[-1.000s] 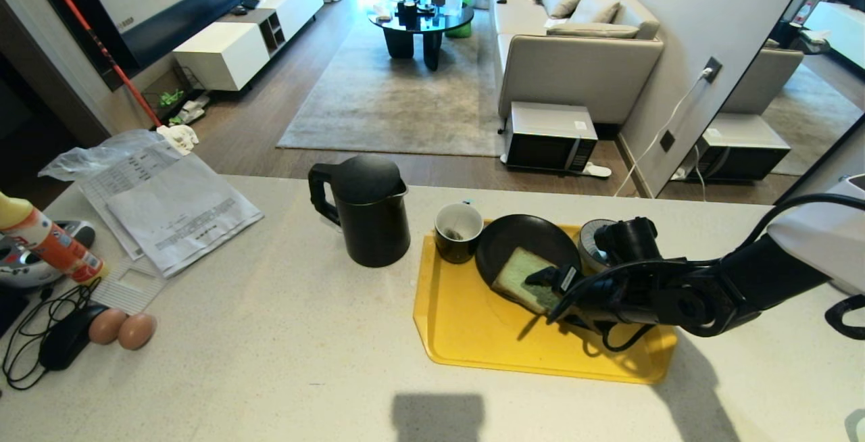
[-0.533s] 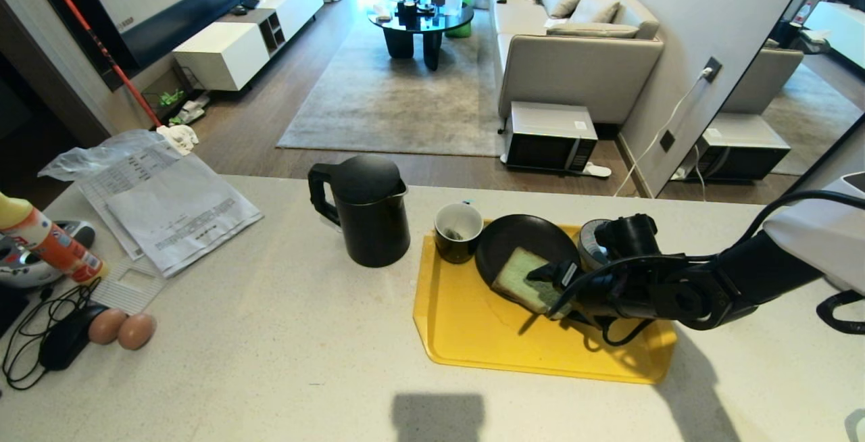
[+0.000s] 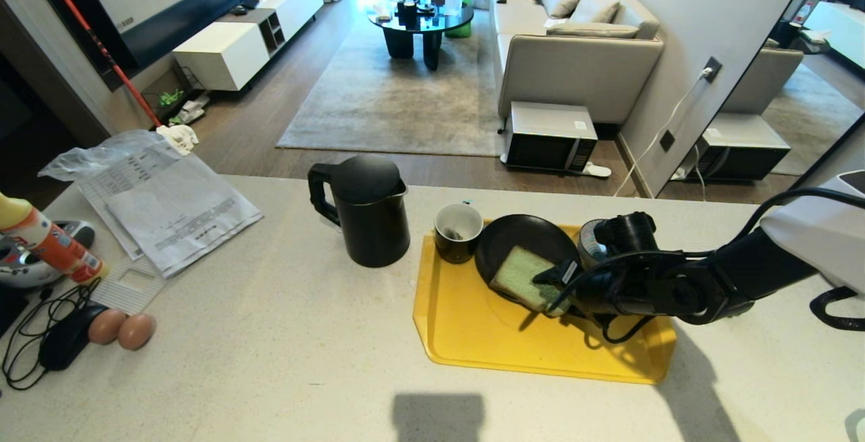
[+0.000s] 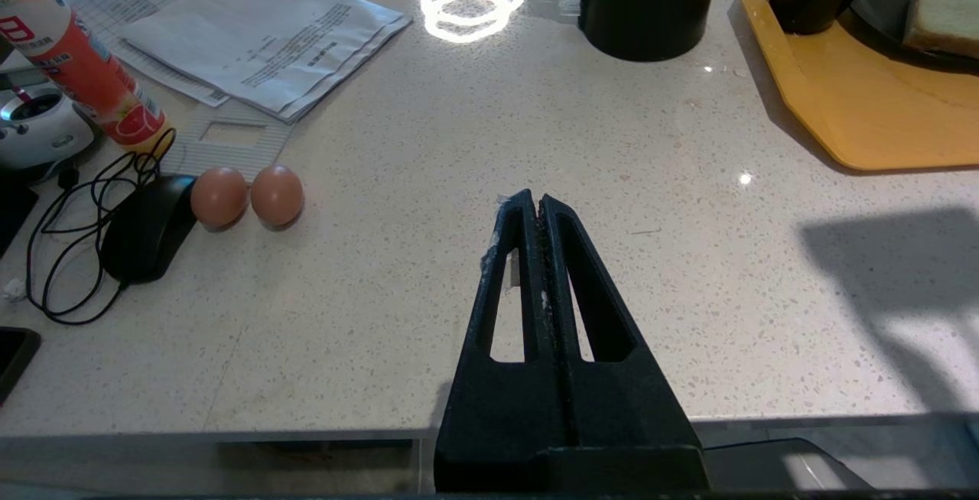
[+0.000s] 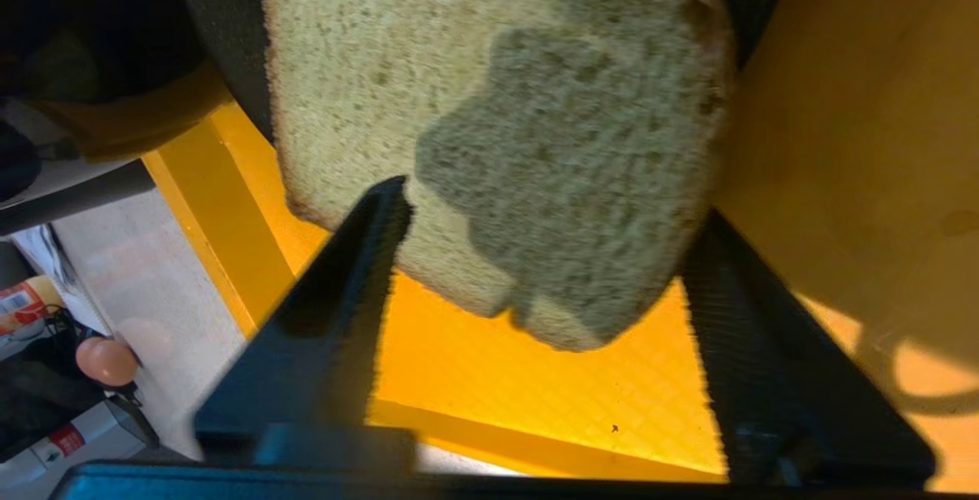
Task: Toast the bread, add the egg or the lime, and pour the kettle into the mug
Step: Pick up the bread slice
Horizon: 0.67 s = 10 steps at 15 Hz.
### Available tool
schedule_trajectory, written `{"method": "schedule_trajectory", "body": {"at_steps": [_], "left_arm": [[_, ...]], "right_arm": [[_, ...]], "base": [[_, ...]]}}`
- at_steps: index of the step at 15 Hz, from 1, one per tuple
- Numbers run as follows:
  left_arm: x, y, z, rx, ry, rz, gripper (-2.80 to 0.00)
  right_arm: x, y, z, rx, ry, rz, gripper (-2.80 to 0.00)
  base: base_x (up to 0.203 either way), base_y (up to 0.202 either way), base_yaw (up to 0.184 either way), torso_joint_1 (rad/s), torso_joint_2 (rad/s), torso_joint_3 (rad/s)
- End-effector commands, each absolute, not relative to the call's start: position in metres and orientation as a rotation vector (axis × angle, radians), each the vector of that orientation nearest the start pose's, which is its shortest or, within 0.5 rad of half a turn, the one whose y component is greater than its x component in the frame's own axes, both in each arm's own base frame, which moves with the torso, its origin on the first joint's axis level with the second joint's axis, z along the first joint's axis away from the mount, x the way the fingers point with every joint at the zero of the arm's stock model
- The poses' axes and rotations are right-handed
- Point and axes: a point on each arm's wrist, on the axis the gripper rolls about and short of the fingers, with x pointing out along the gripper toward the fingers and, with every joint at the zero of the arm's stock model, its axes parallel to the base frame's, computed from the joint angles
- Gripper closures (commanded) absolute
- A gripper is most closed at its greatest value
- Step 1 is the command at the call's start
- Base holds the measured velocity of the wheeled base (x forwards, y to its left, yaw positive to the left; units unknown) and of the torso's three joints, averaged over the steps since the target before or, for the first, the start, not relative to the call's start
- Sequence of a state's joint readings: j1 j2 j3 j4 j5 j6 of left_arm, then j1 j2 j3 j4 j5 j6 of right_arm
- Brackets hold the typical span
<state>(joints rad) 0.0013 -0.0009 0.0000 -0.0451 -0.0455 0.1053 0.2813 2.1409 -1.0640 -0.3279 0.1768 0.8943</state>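
The right gripper straddles the thick pale green bread slice with jaws spread wide at its two sides, the slice propped on the black plate's rim, its low corner tilting toward the yellow tray.

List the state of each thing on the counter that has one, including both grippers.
kettle: upright, lid shut
mug: upright on the yellow tray
bread: tilted, leaning on the black pan's rim
right gripper: at the bread, jaws straddling its corner
left gripper: jaws shut, empty, over bare counter
brown eggs: lying side by side, touching
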Motion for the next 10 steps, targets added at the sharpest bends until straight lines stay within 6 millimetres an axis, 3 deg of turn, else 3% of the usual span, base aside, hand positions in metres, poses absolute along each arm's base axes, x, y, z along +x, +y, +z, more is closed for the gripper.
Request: {"method": "schedule_trajectory", "body": {"at_steps": [1,10], "left_arm": [[-0.022,-0.001,0.075,0.107,-0.033,-0.043,0.0],[-0.022,-0.001,0.075,0.107,-0.035,-0.043,0.0]], "right_arm": [[0.37,0.109,0.066,0.803,0.89,0.064,0.0],[0.364,0.096,0.078,0.814,0.884,0.036,0.0]], "base": [[0.0,0.0,0.0,0.0,0.0,0.0],[0.0,0.0,0.0,0.0,0.0,0.0]]}}
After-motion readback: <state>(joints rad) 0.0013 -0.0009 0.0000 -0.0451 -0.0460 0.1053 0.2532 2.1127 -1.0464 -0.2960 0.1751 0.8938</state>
